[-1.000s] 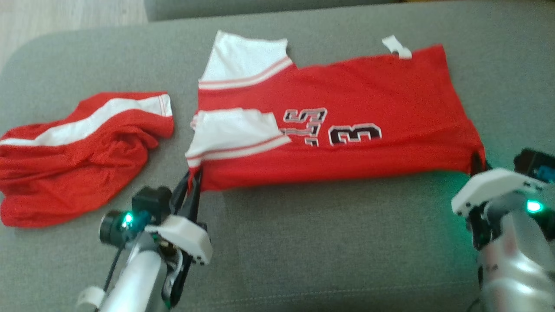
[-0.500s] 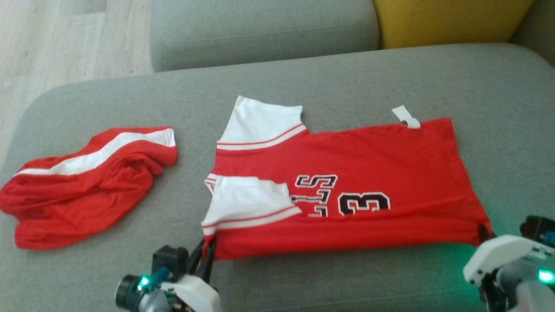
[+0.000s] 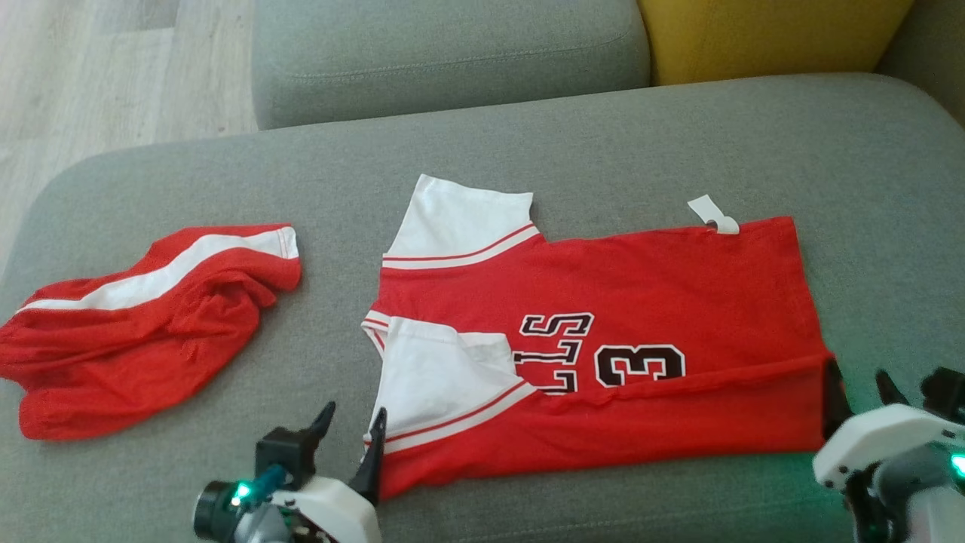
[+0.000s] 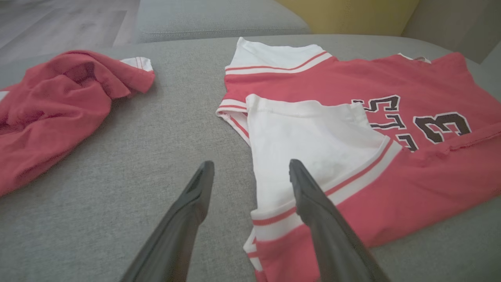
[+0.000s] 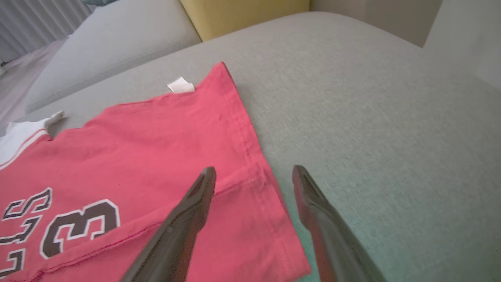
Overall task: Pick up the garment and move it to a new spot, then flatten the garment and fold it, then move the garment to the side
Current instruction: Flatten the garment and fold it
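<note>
Head view: left gripper [image 3: 354,412] spread wide, empty, straddling corner of red-and-white fabric jersey [image 3: 641,294]; right gripper [image 3: 856,371] likewise, other corner.

Grey sofa seat [image 3: 226,173] spreading across fg, grey back cushion [image 3: 452,60] sitting behind, yellow cushion [image 3: 769,38] leaning beside it, pale wood floor [image 3: 113,75] showing in bg.

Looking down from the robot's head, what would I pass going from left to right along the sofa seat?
Red shorts → left gripper → jersey → right gripper.
</note>
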